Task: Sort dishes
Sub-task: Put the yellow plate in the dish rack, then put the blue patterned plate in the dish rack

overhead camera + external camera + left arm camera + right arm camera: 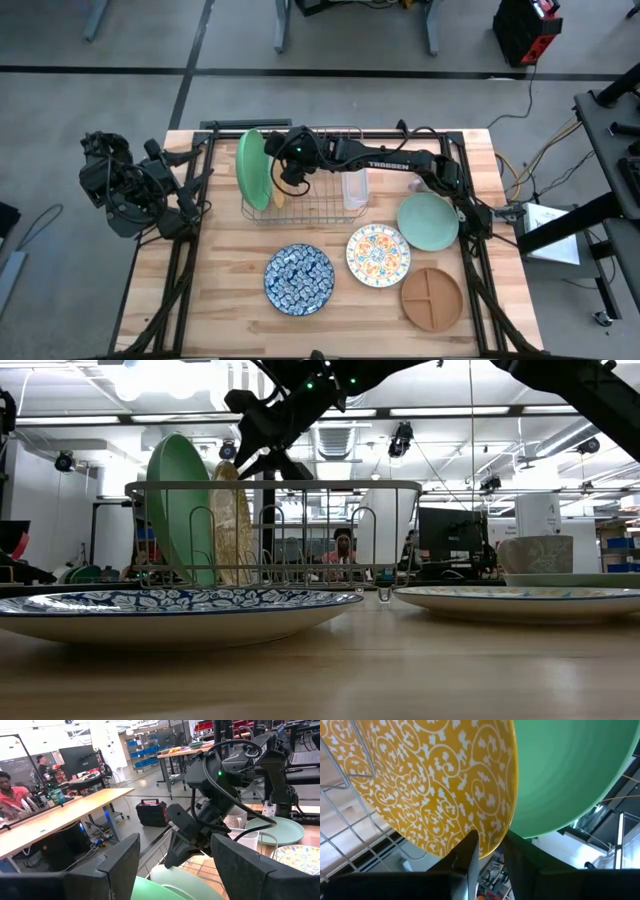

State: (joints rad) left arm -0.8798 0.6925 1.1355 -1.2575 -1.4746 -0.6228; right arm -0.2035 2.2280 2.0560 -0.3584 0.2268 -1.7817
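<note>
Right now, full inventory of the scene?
Wire dish rack: one, silver, table's far middle.
Green plate: one, upright at rack's left end.
Yellow patterned plate: one, upright in rack beside the green.
Clear container: one, in rack's right part.
Blue patterned plate: one, flat, near middle.
Floral plate: one, white multicolour, right of the blue.
Teal plate: one, pale, right of rack.
Brown divided plate: one, near right.
Mug: one, grey, just beyond teal plate.
Right pincer: shut on yellow plate's rim.
Left pincer: open, left of rack.
</note>
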